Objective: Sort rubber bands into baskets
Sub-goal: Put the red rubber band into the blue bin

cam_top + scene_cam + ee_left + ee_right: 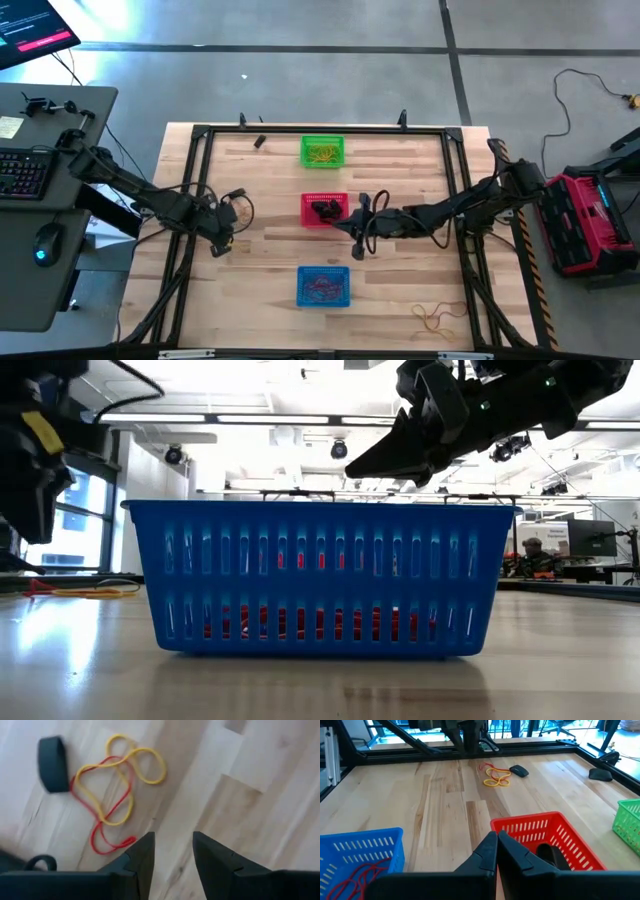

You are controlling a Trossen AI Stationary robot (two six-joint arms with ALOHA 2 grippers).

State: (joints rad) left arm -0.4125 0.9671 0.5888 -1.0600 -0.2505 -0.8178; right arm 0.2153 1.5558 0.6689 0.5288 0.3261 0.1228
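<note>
Three baskets stand in a row down the table's middle: green (322, 151) farthest, red (325, 209) in the middle, blue (323, 286) nearest. The green one holds yellow rubber bands, the red one black bands (551, 855), the blue one red bands (357, 875). On the bare wood at the left lie a yellow band (127, 767), a red band (107, 827) tangled with it and a black band (52, 764). My left gripper (172, 851) hangs open beside them, pointing down, with nothing between its fingers. My right gripper (496, 847) is shut and hovers over the red basket's near right corner.
A small black object (258, 141) lies at the table's far left. More loose yellow bands (435, 318) lie near the front right corner. A black frame rail (325, 129) runs around the table. A red case (590, 220) stands off the table's right side.
</note>
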